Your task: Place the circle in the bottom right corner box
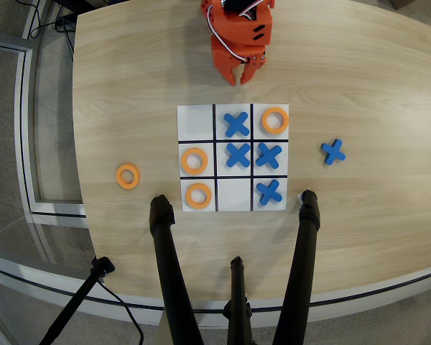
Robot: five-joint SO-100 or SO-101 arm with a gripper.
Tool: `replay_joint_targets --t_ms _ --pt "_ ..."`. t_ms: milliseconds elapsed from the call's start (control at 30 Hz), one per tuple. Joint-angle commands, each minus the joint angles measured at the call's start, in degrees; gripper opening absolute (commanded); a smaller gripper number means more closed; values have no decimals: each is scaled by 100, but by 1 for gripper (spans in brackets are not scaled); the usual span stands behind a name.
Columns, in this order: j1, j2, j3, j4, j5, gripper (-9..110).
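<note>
The orange arm's gripper (241, 77) hangs at the table's far edge, above the board in the overhead view, shut and empty. A loose orange ring (128, 176) lies on the table left of the white 3x3 board (233, 208). Three more rings sit in the top right cell (275, 120), the middle left cell (194, 161) and the bottom left cell (198, 195). As this view shows it, the bottom right corner cell (280, 205) holds a blue cross (269, 191). The top left corner cell (196, 121) and the bottom middle cell (234, 194) are bare.
Blue crosses fill the top middle (236, 124), centre (238, 154) and middle right (269, 154) cells. A loose blue cross (333, 152) lies right of the board. Black tripod legs (165, 266) (302, 259) stand on the table's near edge.
</note>
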Motion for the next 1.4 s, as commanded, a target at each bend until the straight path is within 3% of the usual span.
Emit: replay_joint_targets --t_ms 0,467,700,967,1367 --pt "123 -44 -237 79 70 8" --pt "237 -659 -835 70 132 8" --pt "1169 -3771 -4280 -88 694 8" --pt "2347 -7813 -7778 -1055 1107 11" --pt "3691 -12182 -11039 -2057 659 15"
